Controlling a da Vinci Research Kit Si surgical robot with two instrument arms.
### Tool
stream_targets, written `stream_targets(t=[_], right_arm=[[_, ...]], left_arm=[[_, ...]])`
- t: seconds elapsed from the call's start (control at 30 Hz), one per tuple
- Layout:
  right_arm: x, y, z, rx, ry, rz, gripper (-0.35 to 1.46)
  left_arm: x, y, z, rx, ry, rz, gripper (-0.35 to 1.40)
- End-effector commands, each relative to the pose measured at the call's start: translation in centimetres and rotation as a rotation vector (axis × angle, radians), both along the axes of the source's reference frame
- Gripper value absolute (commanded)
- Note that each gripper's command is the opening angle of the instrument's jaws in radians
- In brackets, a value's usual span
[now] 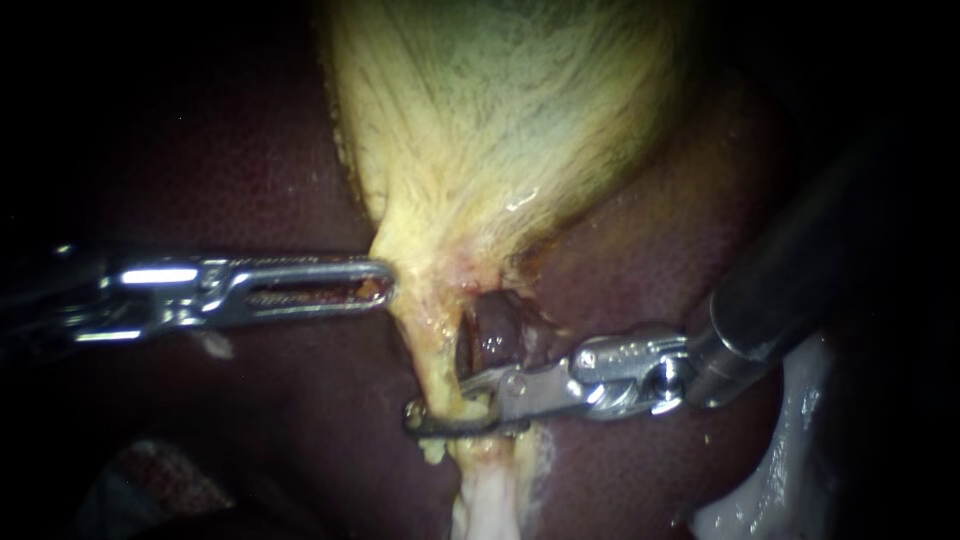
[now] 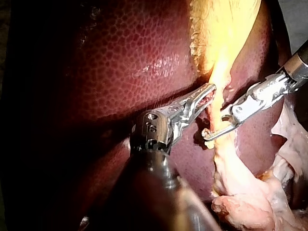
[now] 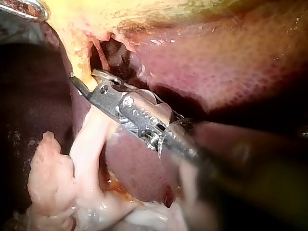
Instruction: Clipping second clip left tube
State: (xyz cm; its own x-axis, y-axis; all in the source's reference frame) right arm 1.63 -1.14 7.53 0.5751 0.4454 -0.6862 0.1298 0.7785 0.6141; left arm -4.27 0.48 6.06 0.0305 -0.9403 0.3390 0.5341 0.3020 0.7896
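My left instrument [image 1: 388,284] ends in a pincer of bright polished metal, slotted and mirror-glossy, throwing hard white glints. My right instrument [image 1: 440,402] is metal too: its pincer looks greyer and duller, the hinge behind it shiny, the shaft dark and satin. The liver [image 1: 250,170] under both pincers is dark maroon, wet and glossy, and my left wrist view shows its skin finely pebbled. The gallbladder [image 1: 500,110] at the left pincer's tip is pale yellow, fibrous and streaked, with a damp sheen. The tube [image 1: 437,355] at the right pincer is yellowish, moist and ragged. Just beyond that pincer lies whitish tissue [image 1: 487,500], soft, lumpy and slick.
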Motion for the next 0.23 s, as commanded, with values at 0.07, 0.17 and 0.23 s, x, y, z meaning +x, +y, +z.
stream_targets(t=[0.07,0.17,0.23], right_arm=[[0.0,0.0,0.0,0.0,0.001,0.0,-0.35],[-0.01,0.0,0.0,0.0,0.001,0.0,-0.35],[-0.01,0.0,0.0,0.0,0.001,0.0,-0.35]], left_arm=[[0.0,0.0,0.0,0.0,0.0,0.0,-0.35],[-0.01,0.0,0.0,0.0,0.0,0.0,-0.35],[-0.01,0.01,0.01,0.0,0.0,0.0,-0.35]])
